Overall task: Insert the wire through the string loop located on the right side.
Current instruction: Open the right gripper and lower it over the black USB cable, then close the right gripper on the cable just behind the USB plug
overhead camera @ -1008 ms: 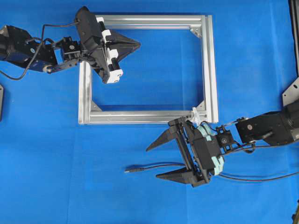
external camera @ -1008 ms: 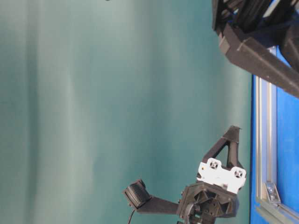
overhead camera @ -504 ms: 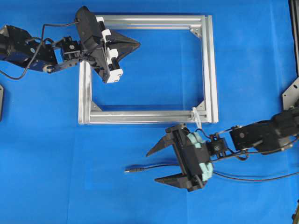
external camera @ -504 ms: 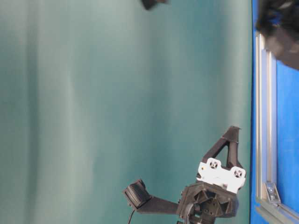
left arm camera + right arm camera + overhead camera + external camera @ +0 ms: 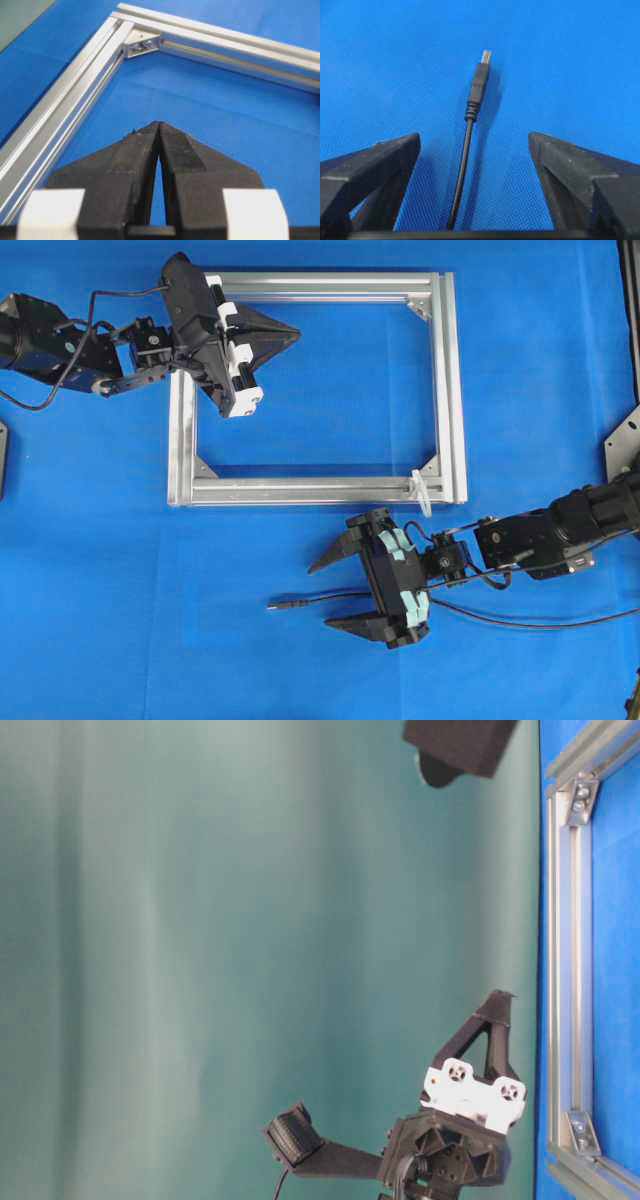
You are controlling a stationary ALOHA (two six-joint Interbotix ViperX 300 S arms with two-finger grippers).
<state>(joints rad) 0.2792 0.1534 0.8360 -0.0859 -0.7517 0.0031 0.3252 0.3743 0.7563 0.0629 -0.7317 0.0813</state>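
The wire [image 5: 300, 601] lies on the blue mat below the frame, its plug [image 5: 280, 606] pointing left. The cable passes under my right gripper [image 5: 322, 597] and trails off to the right. That gripper is open, low over the mat, with one finger on each side of the cable and not touching it. In the right wrist view the wire [image 5: 462, 165] runs up between the fingers of the right gripper [image 5: 474, 139] to the plug [image 5: 479, 85]. The string loop [image 5: 422, 490] hangs at the frame's lower right corner. My left gripper [image 5: 297, 336] [image 5: 159, 125] is shut on nothing, over the frame's upper left.
A rectangular aluminium frame [image 5: 320, 285] [image 5: 75, 90] with silver corner brackets [image 5: 418, 307] lies in the upper middle of the mat. The frame's rail [image 5: 565, 970] also shows in the table-level view. A grey bracket [image 5: 625, 440] sits at the right edge.
My right gripper has moved left and away from the frame's corner, dropping lower so its open fingers straddle the cable. The left arm has not moved.
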